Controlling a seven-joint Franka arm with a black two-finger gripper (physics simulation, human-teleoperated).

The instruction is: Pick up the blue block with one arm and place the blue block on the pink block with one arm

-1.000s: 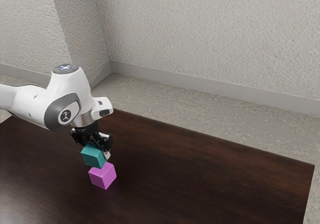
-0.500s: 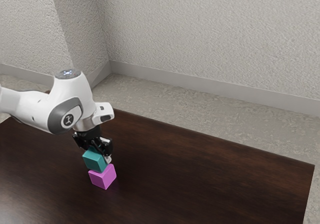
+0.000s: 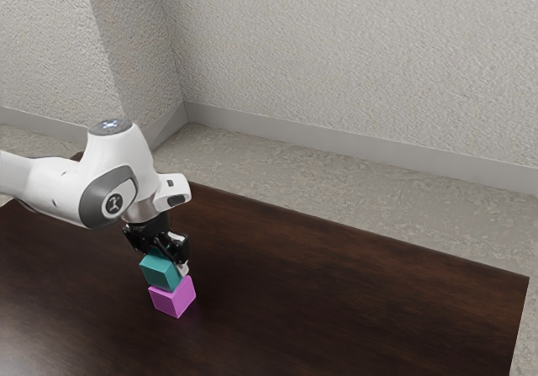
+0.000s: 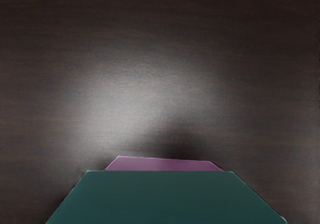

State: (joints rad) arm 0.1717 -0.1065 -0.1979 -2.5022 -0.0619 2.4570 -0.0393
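Now | pincer (image 3: 164, 258) clamps blue block (image 3: 160, 273) from two sides | block sits on pink block (image 3: 172, 299), aligned so it likely stays stacked on release

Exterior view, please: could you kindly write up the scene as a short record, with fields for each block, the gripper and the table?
blue block: teal-blue cube, on top of the pink block, no gap visible
pink block: on the table, directly under the blue block
gripper: reaching down from above, shut on the blue block
table: dark wood
task state: blocks stacked, blue block not yet released
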